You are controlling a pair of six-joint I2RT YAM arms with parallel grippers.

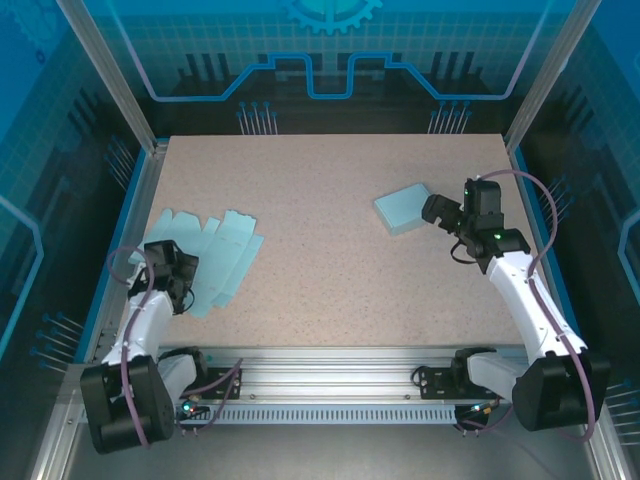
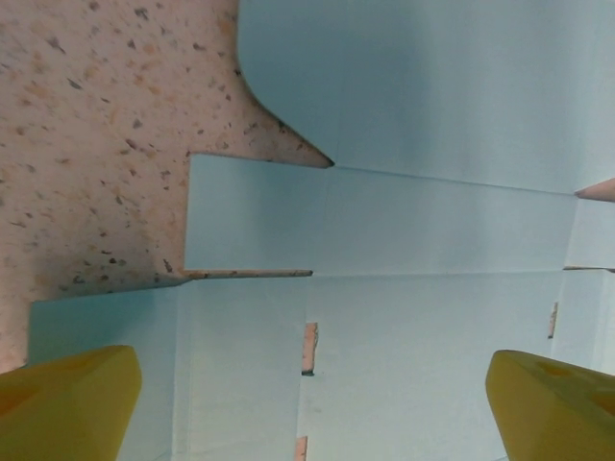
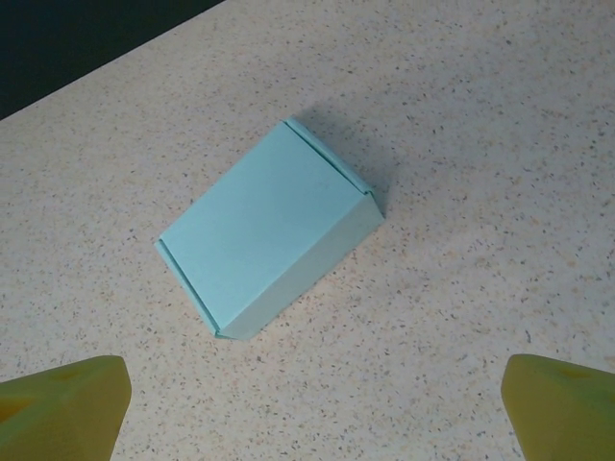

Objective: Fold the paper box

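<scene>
Paper box [image 1: 215,255], flat blank, pale blue: lies unfolded on the left side of the desk [image 1: 330,290], well apart from the finished piece. Panels and flaps [image 2: 404,288] are spread flat, none raised.
Progress, as judged: folding not begun on this piece, every crease and tuck still to do.
Left fingers [image 2: 67,403]: spread wide, poised low over the blank, pinching nothing.
Folded box [image 1: 403,208], same pale blue: sits assembled at the right rear of the desk, flaps shut [image 3: 274,230], contents not visible.
Right fingers [image 3: 62,408]: spread wide, near the folded box, not touching it.
</scene>
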